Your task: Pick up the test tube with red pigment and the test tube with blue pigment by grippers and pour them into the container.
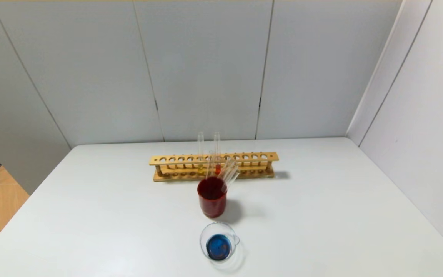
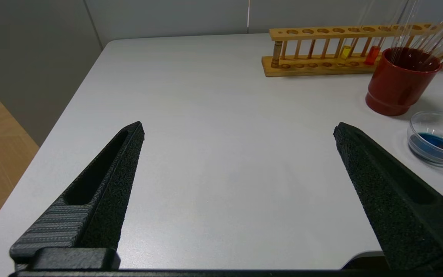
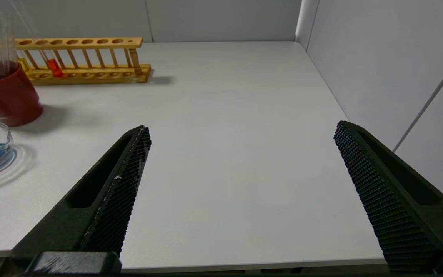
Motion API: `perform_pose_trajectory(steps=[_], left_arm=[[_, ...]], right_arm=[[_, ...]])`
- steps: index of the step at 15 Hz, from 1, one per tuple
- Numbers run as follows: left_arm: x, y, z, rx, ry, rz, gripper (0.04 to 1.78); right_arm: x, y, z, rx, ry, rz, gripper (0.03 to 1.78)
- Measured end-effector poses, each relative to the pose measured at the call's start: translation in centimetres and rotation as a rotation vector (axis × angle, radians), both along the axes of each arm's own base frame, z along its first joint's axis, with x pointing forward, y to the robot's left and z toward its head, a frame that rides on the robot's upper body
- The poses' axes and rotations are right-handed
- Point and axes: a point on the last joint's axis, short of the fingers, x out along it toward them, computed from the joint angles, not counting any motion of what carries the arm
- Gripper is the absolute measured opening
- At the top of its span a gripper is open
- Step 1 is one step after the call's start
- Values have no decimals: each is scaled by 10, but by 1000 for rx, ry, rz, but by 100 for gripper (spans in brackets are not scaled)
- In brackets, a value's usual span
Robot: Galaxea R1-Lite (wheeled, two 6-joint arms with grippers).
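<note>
The test tube with red pigment [image 1: 217, 168] stands upright in the wooden rack [image 1: 244, 157], with orange-red liquid at its bottom [image 2: 372, 55] [image 3: 54, 67]. No tube holding blue liquid shows. The container [image 1: 203, 235], a low clear beaker near the table's front, holds blue liquid [image 2: 437, 117] [image 3: 8, 141]. My left gripper [image 2: 239, 129] hovers open over bare table near the front left, far from the rack. Over the front right part of the table my right gripper [image 3: 242, 127] is open with nothing in it. Neither gripper appears in the head view.
A dark red cup [image 1: 212, 202] stands between rack and beaker, with several empty glass tubes [image 1: 230, 171] leaning in it. A tube with yellow liquid [image 1: 200, 169] sits beside the red one in the rack. Grey walls close the back and the right side.
</note>
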Motion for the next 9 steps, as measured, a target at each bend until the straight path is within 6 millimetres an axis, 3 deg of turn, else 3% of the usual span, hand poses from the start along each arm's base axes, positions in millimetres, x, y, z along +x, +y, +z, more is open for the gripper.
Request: perform_pose_trajectory(steps=[9], left_arm=[[0,0,0,0,0,0,174]], right_arm=[[0,0,0,0,0,0,174]])
